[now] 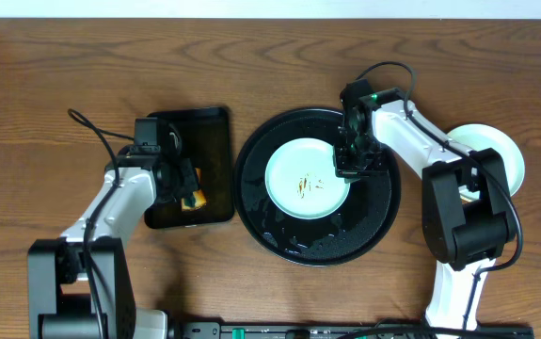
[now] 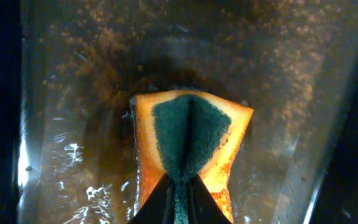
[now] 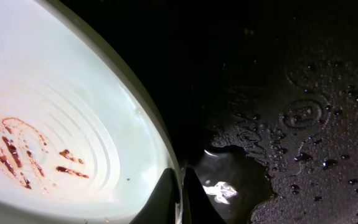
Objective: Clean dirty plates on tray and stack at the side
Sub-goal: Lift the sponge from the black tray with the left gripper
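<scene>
Spanning the scene, the wooden counter [image 1: 44, 75] carries a round black tray [image 1: 270, 226] at centre and a rectangular tray [image 1: 209, 141] to its left. A smeared mint plate [image 1: 294, 160] lies on the round tray, and the right gripper [image 1: 353, 168] is pinched shut on its right rim. Another pale plate [image 1: 496, 146] sits on the counter far right. At the rectangular tray, the left gripper [image 1: 187, 188] squeezes a sponge [image 2: 191, 134].

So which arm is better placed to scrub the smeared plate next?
Probably left. The left gripper is shut on the orange-and-green sponge over the small rectangular black tray, next to the large round black tray. The right gripper is occupied, pinching the rim of the smeared pale mint plastic plate.
</scene>
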`<action>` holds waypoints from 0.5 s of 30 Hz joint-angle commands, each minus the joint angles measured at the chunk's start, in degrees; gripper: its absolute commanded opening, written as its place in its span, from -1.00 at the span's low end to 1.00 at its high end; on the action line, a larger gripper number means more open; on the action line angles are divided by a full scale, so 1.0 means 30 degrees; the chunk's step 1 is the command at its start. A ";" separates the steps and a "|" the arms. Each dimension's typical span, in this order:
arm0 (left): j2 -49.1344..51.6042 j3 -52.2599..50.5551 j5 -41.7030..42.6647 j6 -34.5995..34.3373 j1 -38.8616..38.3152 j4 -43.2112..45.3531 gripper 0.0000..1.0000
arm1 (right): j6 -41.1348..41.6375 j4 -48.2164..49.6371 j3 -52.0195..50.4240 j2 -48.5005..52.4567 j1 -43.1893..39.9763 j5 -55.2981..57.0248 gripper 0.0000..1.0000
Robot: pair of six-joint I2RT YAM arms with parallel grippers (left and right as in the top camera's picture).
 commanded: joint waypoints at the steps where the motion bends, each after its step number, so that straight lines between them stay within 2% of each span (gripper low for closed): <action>1: 0.0685 -0.0175 -0.0131 -0.0102 -0.0051 0.0590 -0.83 | -0.0219 -0.0153 -0.0080 -0.0117 0.0197 0.1479 -0.98; 4: 0.0561 -0.0036 0.0029 -0.0109 -0.0051 0.1115 -0.84 | -0.0219 -0.0160 -0.0080 -0.0117 0.0197 0.1479 -0.98; 9: -0.0532 0.0583 0.2484 -0.0124 -0.0051 0.0962 -0.84 | -0.0226 -0.0117 -0.0080 -0.0117 0.0189 0.1479 -0.98; 15: -0.2404 0.0597 0.2470 -0.0248 -0.0058 0.0612 -0.85 | -0.0226 -0.0080 -0.0080 -0.0117 0.0189 0.1479 -0.98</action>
